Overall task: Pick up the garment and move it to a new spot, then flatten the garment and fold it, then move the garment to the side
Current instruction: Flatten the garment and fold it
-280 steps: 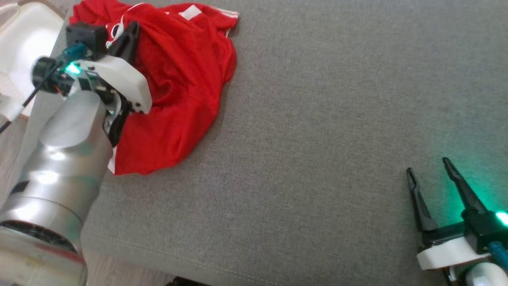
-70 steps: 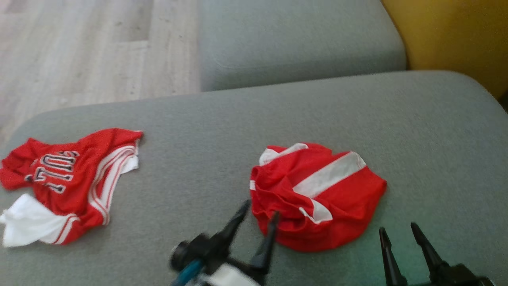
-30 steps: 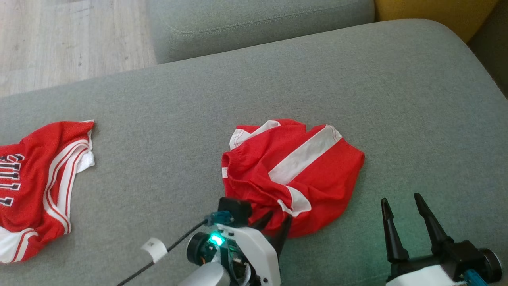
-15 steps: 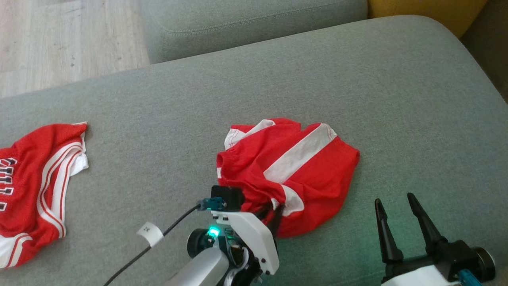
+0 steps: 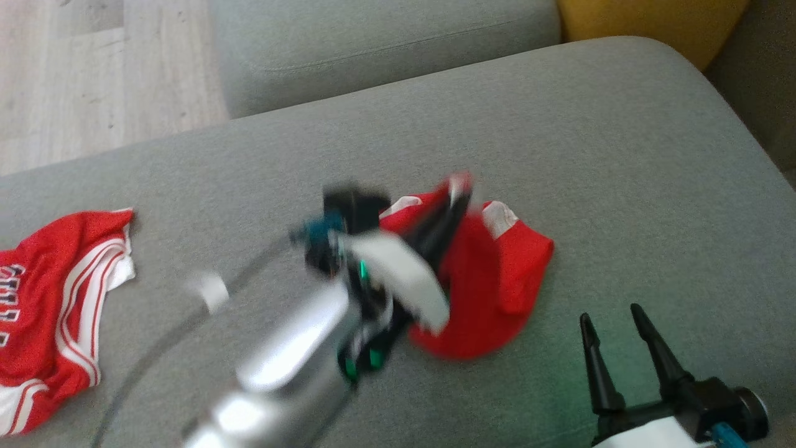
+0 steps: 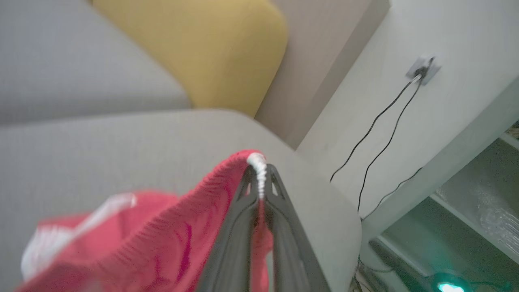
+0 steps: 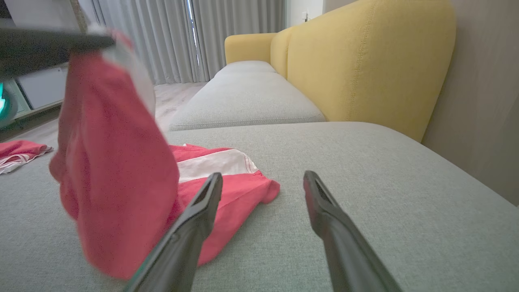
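Grips the red garment (image 7: pixel 113 182) by its white-trimmed edge in the L hand (image 6: pixel 261 170), fingers (image 6: pixel 237 235) pressed together w/ the hem pinched betw. them near the tips. Holds that edge up off the grey sofa seat (image 5: pixel 622 155), so the cloth hangs from the fingers in a loose drape; leaves the lower part, incl. a broad white stripe, lying on the seat approx. mid-cushion. Comes out blurred in head view, arm and hand alike, w/ the hand above the garment's left side. Holds the R hand (image 5: pixel 610 313) wide open and empty, low over the near side of the seat, to the right of the garment and apart from it, fingers pointing toward the back of the sofa. From the R wrist, looks past both spread fingers at the hanging cloth on the left and the flat part w/ stripe just beyond the left fingertip. Has a second red jersey (image 5: pixel 56 298) w/ white stripes and dark letters at the far left of the same seat, well apart from the garment. Beyond the seat: another grey cushion (image 5: pixel 373 43), a yellow backrest (image 7: pixel 365 61), pale wood floor (image 5: pixel 93 62), grey curtains (image 7: pixel 162 36). In L wrist view, wall socket (image 6: pixel 421 71) w/ two dark cables (image 6: pixel 377 121) running down the pale wall (image 6: pixel 446 32).
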